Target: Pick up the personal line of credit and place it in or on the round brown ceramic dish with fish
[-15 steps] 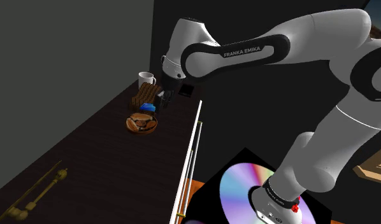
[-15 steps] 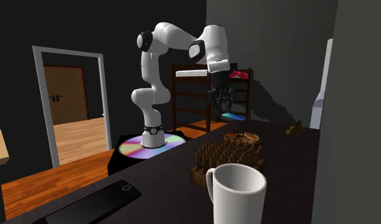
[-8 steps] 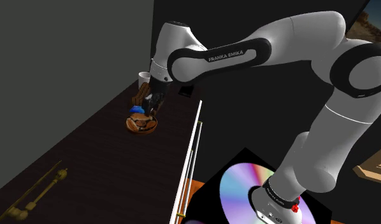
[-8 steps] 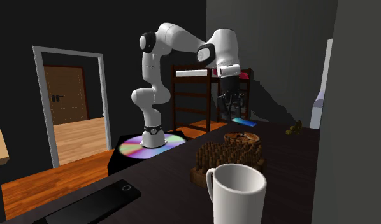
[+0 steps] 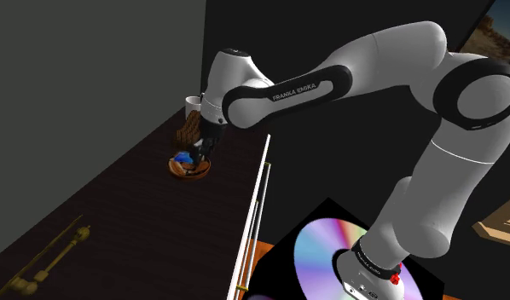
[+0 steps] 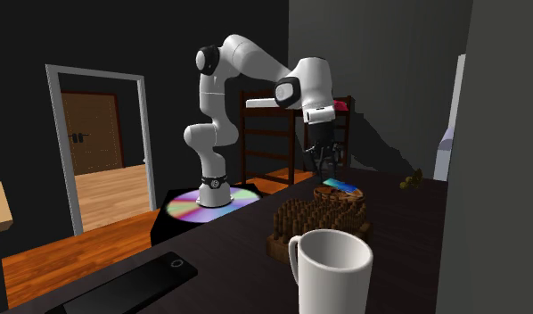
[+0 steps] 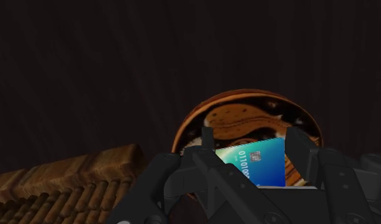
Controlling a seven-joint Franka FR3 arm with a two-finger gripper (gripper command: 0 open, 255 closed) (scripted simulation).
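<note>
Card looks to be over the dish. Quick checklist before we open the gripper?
1. Grip: gripper shut on the blue card: ok.
2. Target: card is above the round brown fish dish: ok.
3. Card touching the dish: cannot tell.
4. Card level: it slants in the second exterior view: not ok.
5. Neighbour: ridged brown block is beside the dish, apart from the gripper: ok.

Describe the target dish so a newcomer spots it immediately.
On the long dark table along the wall, look below the gripper. The round brown dish with a swirled pattern sits beside a ridged brown rack and white mug; the held blue card hangs over it.
</note>
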